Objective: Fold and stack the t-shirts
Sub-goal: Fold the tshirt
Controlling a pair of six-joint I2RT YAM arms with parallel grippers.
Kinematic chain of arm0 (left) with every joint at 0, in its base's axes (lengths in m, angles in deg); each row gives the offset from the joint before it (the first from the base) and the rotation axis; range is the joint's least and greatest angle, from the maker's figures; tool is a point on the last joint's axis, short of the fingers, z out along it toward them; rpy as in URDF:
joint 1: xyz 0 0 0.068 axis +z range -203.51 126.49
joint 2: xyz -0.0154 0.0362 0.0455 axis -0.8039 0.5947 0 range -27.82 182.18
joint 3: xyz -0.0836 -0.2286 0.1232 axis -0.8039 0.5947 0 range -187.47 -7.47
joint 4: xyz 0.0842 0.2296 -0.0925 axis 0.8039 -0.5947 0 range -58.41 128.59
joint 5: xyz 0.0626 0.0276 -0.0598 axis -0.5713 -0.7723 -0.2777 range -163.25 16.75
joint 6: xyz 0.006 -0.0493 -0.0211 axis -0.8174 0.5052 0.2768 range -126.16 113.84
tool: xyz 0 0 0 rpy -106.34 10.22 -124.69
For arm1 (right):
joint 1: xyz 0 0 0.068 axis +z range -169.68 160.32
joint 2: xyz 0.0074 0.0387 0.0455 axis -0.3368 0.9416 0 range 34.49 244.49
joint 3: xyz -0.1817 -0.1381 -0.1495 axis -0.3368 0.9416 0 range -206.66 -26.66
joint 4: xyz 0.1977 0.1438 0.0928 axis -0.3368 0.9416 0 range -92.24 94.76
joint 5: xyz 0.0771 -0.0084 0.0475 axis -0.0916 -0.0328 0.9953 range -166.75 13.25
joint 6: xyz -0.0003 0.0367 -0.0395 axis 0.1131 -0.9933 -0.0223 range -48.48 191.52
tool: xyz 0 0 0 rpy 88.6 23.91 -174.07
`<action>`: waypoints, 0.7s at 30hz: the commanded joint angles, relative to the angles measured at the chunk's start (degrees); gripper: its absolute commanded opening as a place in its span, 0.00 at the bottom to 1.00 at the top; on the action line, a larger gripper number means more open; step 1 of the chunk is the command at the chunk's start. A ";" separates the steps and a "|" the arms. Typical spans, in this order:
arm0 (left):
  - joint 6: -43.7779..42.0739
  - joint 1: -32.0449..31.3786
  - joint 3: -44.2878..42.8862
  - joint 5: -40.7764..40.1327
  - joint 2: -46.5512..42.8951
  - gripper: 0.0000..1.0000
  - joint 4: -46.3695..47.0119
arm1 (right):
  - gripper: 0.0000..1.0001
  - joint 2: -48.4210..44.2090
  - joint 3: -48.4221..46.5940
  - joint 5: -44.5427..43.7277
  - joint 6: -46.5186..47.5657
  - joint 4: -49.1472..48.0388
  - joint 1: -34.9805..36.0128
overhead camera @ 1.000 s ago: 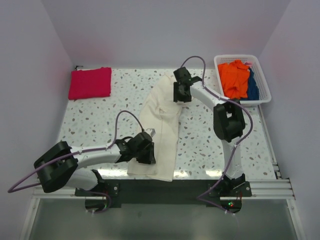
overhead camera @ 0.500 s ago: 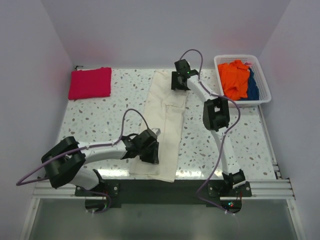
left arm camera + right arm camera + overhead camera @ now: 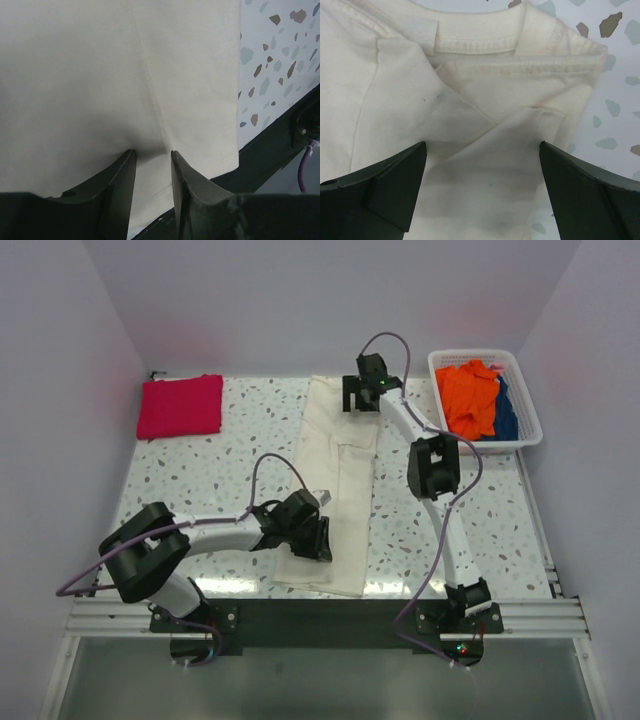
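Top view, with both wrist views. The cream-white t-shirt (image 3: pixel 335 490) lies flat on the speckled table (image 3: pixel 190 480) as a long, narrow folded strip that spans the stretch between the two pincers. Its hem end is at the left gripper (image 3: pixel 318 538) and its collar end is at the right gripper (image 3: pixel 362 400). In the left wrist view, the left gripper (image 3: pixel 152 152) is down on the cloth near the hem. Its two fingers (image 3: pixel 122 175) stand a narrow gap apart, and a raised crease of the cream-white t-shirt (image 3: pixel 100 75) runs into that gap. Whether the cloth is pinched or merely lies between them cannot be told. The shirt's side edge and bare table (image 3: pixel 270 60) lie to the right of this pincer. In the right wrist view, the right gripper (image 3: pixel 482 147) is spread wide with nothing held. Its fingers (image 3: pixel 390 185) flank the folded shoulder area, and the ribbed collar (image 3: pixel 480 45) lies just ahead of the fingertips. The crimson-pink t-shirt (image 3: pixel 181 406), already folded into a rectangle, rests at the table's far left corner, well apart from both pincers. A white basket (image 3: pixel 530 400) stands to the right of the right gripper and holds an orange cloth (image 3: pixel 470 395) and a blue cloth (image 3: pixel 506 412).
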 commanded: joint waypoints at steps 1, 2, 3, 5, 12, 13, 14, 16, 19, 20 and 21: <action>-1.64 -0.05 5.32 -0.65 0.77 0.40 -1.86 | 0.99 -3.40 -3.08 0.48 2.29 -1.98 -1.09; -1.20 -0.05 6.03 -0.30 0.24 0.41 -1.59 | 0.99 -4.19 -3.00 0.39 2.03 -1.63 -1.27; -1.20 -0.05 6.56 -0.04 -0.63 0.42 -1.24 | 0.99 -4.98 -2.65 0.31 1.77 -1.63 -1.36; -1.63 -0.05 6.39 0.32 -2.56 0.46 -2.11 | 0.99 -8.75 -0.02 0.39 0.36 -1.71 -1.36; -4.71 0.04 2.79 -4.25 -9.95 0.53 -10.29 | 0.99 -21.23 14.99 -0.75 -3.50 -0.66 -0.40; -4.63 0.04 2.79 -4.78 -10.57 0.53 -10.90 | 0.98 -22.81 17.11 -0.75 -4.21 -0.92 -0.05; -4.54 0.04 2.79 -5.65 -11.53 0.53 -11.43 | 0.98 -25.35 19.31 -0.92 -4.56 -1.27 0.57; -4.63 0.04 2.53 -6.54 -11.89 0.52 -12.75 | 0.97 -27.83 25.81 -1.54 -5.87 -1.97 2.41; -4.71 -0.05 2.09 -7.59 -12.86 0.50 -14.07 | 0.89 -30.65 33.72 0.03 -8.68 -5.39 3.91; -4.71 -0.05 2.08 -8.38 -13.56 0.50 -14.94 | 0.86 -31.00 35.48 0.91 -9.13 -6.62 4.44; -4.71 -0.05 2.08 -9.43 -13.74 0.50 -15.47 | 0.84 -30.65 37.59 1.44 -9.57 -7.51 4.79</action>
